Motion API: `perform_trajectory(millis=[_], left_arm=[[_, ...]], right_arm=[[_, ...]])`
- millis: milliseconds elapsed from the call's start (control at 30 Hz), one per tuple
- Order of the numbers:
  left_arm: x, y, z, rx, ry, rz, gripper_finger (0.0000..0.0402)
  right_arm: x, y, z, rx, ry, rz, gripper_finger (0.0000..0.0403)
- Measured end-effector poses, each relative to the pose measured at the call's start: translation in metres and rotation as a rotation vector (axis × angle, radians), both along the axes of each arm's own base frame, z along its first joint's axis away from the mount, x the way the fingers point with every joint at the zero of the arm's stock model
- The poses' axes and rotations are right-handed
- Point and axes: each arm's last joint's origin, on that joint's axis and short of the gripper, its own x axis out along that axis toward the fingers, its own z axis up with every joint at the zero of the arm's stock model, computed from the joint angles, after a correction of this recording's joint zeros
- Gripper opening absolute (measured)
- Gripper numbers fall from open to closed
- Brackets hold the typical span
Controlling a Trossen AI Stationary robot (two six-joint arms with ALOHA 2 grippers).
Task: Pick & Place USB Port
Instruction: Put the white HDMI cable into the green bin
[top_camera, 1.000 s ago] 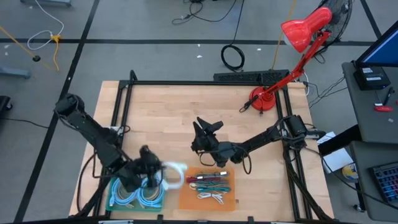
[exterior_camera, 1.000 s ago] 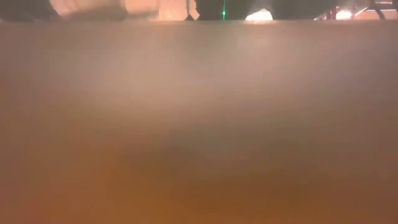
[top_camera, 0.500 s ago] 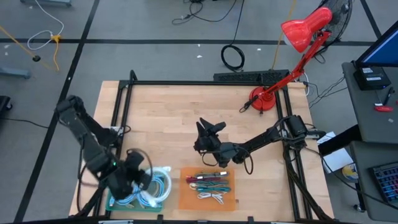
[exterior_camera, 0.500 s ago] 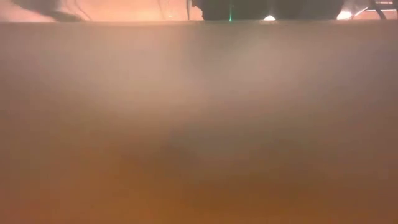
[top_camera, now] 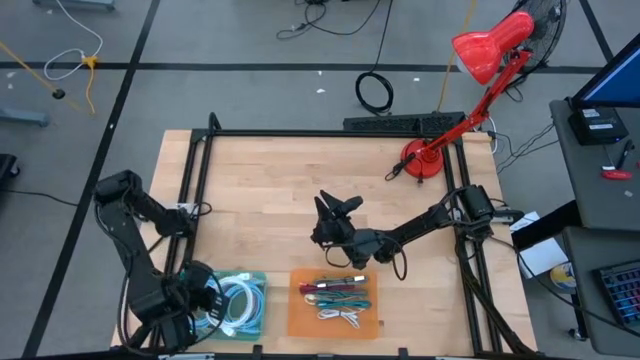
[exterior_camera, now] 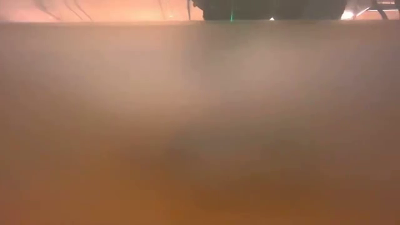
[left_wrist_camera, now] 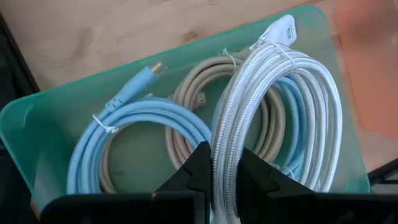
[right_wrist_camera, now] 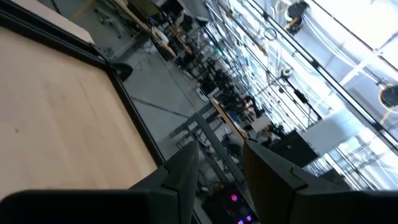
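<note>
Your wooden table is pale butcher-block, ringed by a black frame. A red desk lamp stands at its far right corner, base on the wood, shade leaning out over the floor. Grey floor around it, marked with dark tape lines; loose cables and a black cable loop lie beyond the far edge.

Left gripper sits at the near left corner over the teal tray. Its fingers are pinching a white braided USB cable, coil draped across the tray. Under it: a light blue cable and a beige cable, both coiled in the tray.

Just beside the tray, an orange mat holds a few more cables.

Right gripper hovers mid-table, tilted up, fingers spread and holding nothing. Its wrist view looks past the table edge into a hall of benches and overhead rails.

Low view is blocked by an orange-brown blur.
</note>
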Motion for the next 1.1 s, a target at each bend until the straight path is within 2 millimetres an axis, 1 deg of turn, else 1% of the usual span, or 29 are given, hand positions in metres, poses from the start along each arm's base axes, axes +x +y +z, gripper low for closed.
perform_trajectory(millis=[333,533,800,1100], left_arm=[[0.000,0.004,0.000,0.020,0.038,0.006,0.0037],[0.004,0.005,-0.002,0.034,0.035,-0.002,0.0037],[0.016,-0.001,-0.027,0.022,0.049,-0.067,0.0037],[0.015,0.004,-0.041,0.034,0.061,-0.065,0.0037]], right_arm=[[0.001,-0.004,0.000,-0.002,-0.001,-0.002,0.0116],[0.001,-0.003,-0.001,0.000,0.003,0.000,0.0116],[0.001,-0.004,-0.001,0.001,0.001,-0.003,0.0116],[0.001,-0.004,-0.001,0.001,0.000,-0.003,0.0116]])
